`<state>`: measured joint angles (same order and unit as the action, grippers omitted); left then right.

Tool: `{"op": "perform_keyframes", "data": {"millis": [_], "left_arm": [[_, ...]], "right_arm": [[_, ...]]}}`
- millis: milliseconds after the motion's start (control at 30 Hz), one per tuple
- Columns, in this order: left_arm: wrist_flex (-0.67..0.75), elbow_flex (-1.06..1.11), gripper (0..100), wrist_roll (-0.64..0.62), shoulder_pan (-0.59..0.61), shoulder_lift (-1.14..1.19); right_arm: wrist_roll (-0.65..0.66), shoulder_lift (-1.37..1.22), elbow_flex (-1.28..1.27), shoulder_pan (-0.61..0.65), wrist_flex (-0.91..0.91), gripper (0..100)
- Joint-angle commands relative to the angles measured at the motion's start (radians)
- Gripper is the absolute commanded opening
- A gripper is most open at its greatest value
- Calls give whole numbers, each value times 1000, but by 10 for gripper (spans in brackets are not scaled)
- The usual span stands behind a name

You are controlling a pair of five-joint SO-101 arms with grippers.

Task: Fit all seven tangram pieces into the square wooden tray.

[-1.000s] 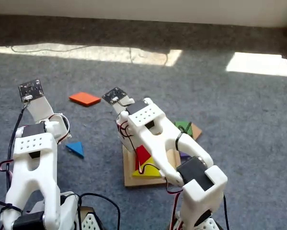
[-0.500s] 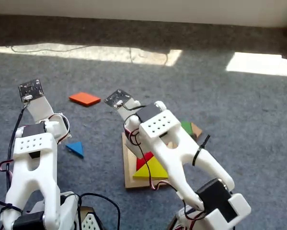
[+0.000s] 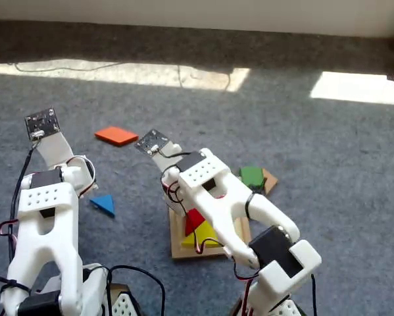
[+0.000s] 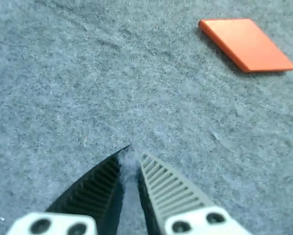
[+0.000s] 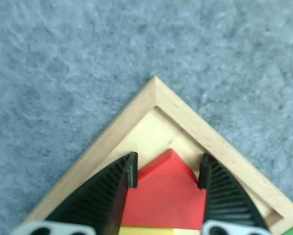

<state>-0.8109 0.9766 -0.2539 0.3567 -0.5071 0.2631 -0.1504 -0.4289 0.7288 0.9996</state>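
Grippers: right gripper (image 5: 167,170), still open, straddles the red piece (image 5: 163,200) in a corner of the tray (image 5: 112,137).
left gripper (image 4: 131,156): fingers pretty much closed, empty, near orange piece (image 4: 246,44).
hidden: yellow piece (image 5: 156,231) mostly cut off.

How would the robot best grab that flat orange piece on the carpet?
From straight above, pinching the orange piece across two opposite straight edges. It lies flat and thin, so its faces can't be clamped, and only the edges offer a hold.
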Motion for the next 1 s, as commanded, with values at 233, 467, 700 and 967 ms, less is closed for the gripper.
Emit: {"op": "perform_keyframes", "data": {"millis": [233,467,700,967], "left_arm": [[12,-4,9,6,8,-28],[12,-4,10,6,8,-28],[12,-4,10,6,8,-28],[12,-4,10,6,8,-28]], "right_arm": [[12,-10,42,-25,87,50],[92,5,39,-41,90,13],[97,196,31,-56,182,13],[157,352,-142,-56,217,9]]}}
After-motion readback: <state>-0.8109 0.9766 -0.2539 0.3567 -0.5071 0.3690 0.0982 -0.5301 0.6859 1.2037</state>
